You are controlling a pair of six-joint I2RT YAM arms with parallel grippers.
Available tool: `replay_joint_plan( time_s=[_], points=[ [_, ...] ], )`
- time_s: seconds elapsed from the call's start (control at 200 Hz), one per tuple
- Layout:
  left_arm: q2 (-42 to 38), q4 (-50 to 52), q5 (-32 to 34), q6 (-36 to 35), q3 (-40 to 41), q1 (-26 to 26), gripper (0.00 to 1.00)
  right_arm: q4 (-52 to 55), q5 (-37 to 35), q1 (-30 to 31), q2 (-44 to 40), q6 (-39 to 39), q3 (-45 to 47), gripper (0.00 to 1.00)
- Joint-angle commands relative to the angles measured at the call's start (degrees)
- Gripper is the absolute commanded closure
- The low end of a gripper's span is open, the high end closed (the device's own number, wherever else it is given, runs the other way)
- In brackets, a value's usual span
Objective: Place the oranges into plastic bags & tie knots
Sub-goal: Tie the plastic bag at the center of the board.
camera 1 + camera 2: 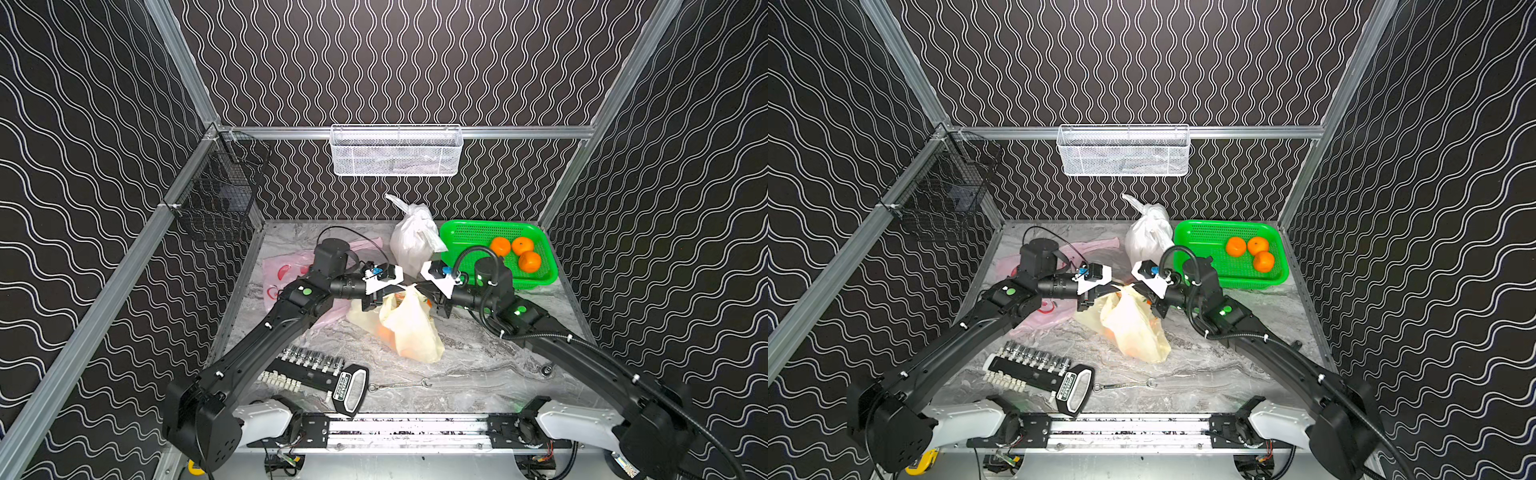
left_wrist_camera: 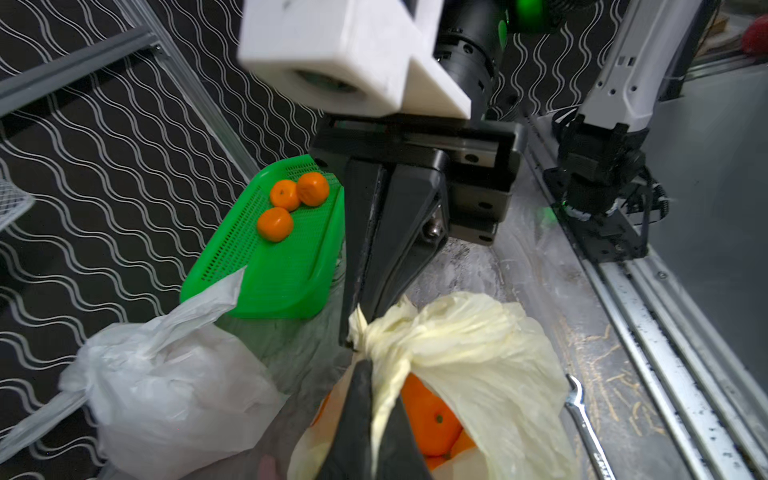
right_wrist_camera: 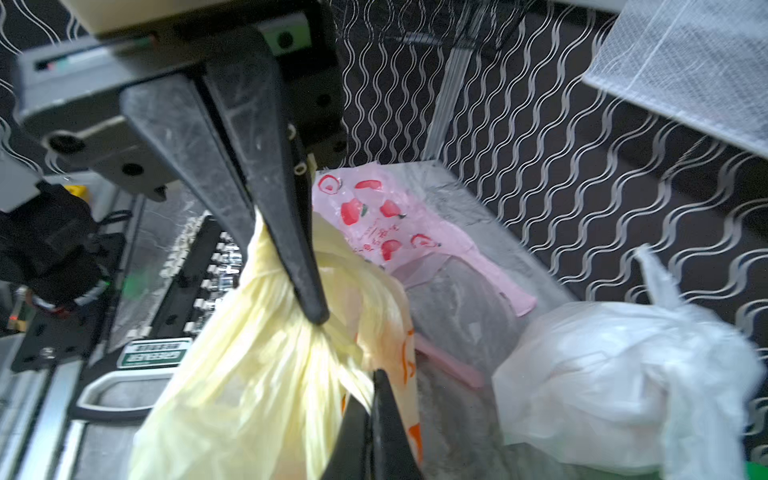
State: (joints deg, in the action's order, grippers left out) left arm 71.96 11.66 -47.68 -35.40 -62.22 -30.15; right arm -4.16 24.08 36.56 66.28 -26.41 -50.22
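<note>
Mid-desk (image 1: 478,365): yellow bag (image 1: 409,328) loaded with oranges (image 2: 432,415), neck bunched, knot looks unfinished. Left hand (image 1: 372,300) and right hand (image 1: 439,306) both clamped tight on its handles. Pink bag (image 1: 282,270) flat, looks empty. Far back: white bag (image 1: 415,239) knotted, done. 3 oranges sit in basket (image 1: 457,226). Roughly 1 of 3 bags done.

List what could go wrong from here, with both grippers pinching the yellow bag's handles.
1. The left gripper and right gripper pinch the yellow bag by its thin handles; a hard pull might tear the film.
2. The two nearly touch, so they may collide.
3. The bag looks open below the twist, where oranges show; tilting could spill one.
</note>
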Motion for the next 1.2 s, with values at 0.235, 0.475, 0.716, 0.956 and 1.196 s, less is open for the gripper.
replay_joint_plan(
  time_s=[0.235,0.475,0.716,0.956,1.196],
  points=[
    [4.29,1.42,-6.05,6.95,-1.19,-2.07,1.0,-1.15,-13.65,0.27,-5.19,-16.83,4.34,1.0],
    [5.49,2.63,-6.28,5.7,0.6,-2.12,0.88,-1.43,-12.31,1.54,-5.67,-13.42,8.89,1.0],
    [0.23,1.37,0.03,4.21,1.71,-2.08,0.7,-0.93,-11.84,3.18,-5.51,-12.07,8.94,1.0],
    [-11.92,-0.89,10.7,5.95,8.61,-2.05,0.65,-1.45,-11.68,3.51,-6.26,-11.07,9.45,1.0],
    [-23.93,-2.27,17.91,11.59,17.82,-2.02,0.6,-1.17,-11.17,3.83,-5.94,-11.4,9.26,1.0]
  ],
)
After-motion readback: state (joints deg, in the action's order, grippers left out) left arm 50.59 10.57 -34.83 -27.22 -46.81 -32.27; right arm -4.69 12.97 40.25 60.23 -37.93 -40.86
